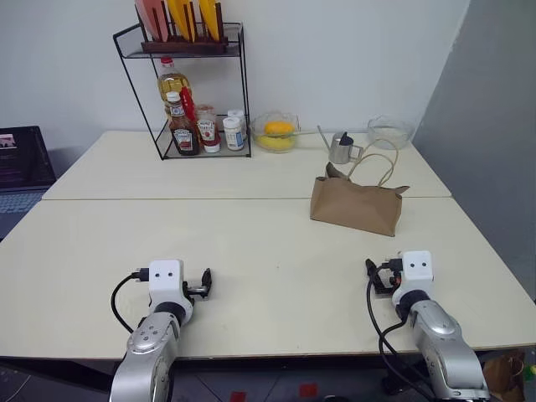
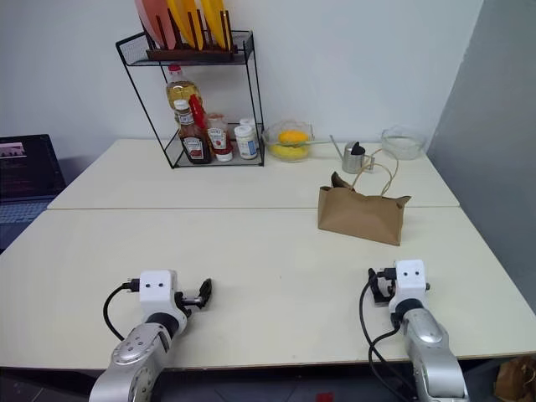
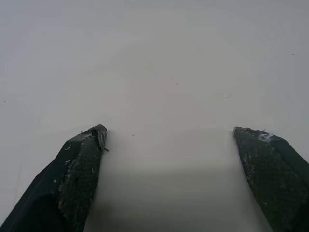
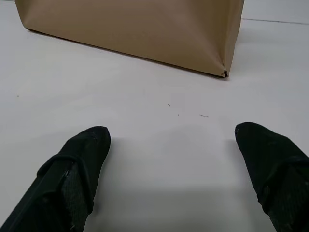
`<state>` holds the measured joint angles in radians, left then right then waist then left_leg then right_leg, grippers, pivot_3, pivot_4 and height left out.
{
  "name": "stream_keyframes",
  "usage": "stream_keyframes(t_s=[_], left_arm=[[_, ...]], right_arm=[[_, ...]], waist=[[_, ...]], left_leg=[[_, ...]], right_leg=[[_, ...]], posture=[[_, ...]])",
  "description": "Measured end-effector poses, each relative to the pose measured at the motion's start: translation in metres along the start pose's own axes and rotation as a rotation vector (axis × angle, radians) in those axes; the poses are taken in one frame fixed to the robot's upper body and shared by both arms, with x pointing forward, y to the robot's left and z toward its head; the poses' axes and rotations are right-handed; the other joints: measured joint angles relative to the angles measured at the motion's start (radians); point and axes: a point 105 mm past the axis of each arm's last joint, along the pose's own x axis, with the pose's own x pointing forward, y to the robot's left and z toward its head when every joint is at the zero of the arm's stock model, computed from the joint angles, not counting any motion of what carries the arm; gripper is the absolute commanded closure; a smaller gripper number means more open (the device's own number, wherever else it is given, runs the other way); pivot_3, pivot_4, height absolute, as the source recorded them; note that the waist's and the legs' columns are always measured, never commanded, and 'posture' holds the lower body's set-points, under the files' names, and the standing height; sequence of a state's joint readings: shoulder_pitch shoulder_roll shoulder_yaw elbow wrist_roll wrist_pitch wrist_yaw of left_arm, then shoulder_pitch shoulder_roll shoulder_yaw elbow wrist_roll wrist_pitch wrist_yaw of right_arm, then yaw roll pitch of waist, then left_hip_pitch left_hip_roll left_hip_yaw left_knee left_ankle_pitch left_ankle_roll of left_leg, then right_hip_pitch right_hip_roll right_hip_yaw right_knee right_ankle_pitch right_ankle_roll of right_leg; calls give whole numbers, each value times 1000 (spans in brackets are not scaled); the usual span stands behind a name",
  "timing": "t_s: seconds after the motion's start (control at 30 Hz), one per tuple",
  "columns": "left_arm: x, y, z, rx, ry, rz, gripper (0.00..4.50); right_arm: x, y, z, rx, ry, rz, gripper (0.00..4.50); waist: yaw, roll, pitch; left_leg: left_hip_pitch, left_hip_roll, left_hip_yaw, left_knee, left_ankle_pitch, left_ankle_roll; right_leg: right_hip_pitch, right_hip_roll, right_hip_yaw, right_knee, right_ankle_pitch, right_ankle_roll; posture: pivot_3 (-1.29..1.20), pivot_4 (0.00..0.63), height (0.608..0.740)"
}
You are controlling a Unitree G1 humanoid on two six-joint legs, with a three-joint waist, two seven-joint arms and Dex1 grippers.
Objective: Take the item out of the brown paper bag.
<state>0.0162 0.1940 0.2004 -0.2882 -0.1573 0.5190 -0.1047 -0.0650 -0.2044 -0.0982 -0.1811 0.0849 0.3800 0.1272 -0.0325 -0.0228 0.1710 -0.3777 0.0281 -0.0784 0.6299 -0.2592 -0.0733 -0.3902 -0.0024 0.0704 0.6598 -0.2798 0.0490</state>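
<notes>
My left gripper [image 3: 169, 140] hovers low over the bare near part of the table [image 1: 251, 251], fingers spread wide with nothing between them. Far back on the left stands a wire rack [image 1: 180, 92] with an oil bottle [image 1: 173, 86], a ketchup bottle [image 1: 183, 130] and small jars; none of that is mine to fetch. Further right along the back sit a glass bowl of yellow fruit [image 1: 277, 131], a small metal watering can [image 1: 341, 148] and an empty glass bowl [image 1: 389, 131].

The brown paper bag [image 1: 356, 203] stands right of centre, just this side of the seam between the two tabletops, its top creased and its loop handles [image 1: 378, 163] sticking up. I cannot see the drink bottle; I judge it is inside, hidden by the paper.

My right gripper [image 4: 171, 137] is nearest the bag, pointed at its lower side, fingers likewise spread and empty, with a stretch of tabletop between us.

Risks, as I judge them: the bag is light and unheld, so reaching in one-handed could push it over or slide it away. A finger may snag a handle and drag the whole bag. Groping blind, I may pinch paper rather than the bottle, or crush the mouth shut.
</notes>
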Motion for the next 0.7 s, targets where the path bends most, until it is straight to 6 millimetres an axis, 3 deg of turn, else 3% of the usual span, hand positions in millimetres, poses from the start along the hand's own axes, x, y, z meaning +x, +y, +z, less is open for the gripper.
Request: stream_keyframes(t_s=[0.13,0.3,0.37,0.5,0.57,0.63,0.7], left_arm=[[3,-8,8,40,-15,-82,52],[11,-31,56,77,-124,-289,52],[12,-44,83,113,-172,-408,52],[-4,-83,145,219,-259,-738,52],[-13,-97,164,264,-271,-852,52],[-21,-107,182,325,-300,-930,52],[-25,-112,192,365,-317,-964,52]], right_arm=[[-1,-4,8,-58,-18,-2,0],[6,-7,38,-162,-75,18,0],[13,-11,62,-240,-118,21,0],[26,-19,150,-433,-297,7,0],[33,-20,181,-492,-347,2,0],[43,-23,200,-553,-344,5,0],[56,-24,207,-617,-309,28,0]], waist=[[0,0,0],[0,0,1],[0,0,2],[-1,0,8],[-2,-1,8],[-3,-1,9],[-3,-1,9]], left_leg=[[0,0,0,0,0,0],[0,0,0,0,0,0],[0,0,0,0,0,0],[-2,-1,0,1,1,0],[-3,-1,0,0,1,0],[-5,-1,0,-1,1,0],[-5,-1,1,-1,0,0]], right_leg=[[0,0,0,0,0,0],[0,0,0,0,0,0],[0,0,0,1,0,1],[-3,0,-1,1,1,1],[-4,0,-1,1,4,-4],[-5,0,-1,-1,4,-4],[-5,0,0,-1,4,-4]], posture=[[0,150,740],[0,150,740],[0,150,740],[0,150,740],[0,150,740],[0,150,740],[0,150,740]])
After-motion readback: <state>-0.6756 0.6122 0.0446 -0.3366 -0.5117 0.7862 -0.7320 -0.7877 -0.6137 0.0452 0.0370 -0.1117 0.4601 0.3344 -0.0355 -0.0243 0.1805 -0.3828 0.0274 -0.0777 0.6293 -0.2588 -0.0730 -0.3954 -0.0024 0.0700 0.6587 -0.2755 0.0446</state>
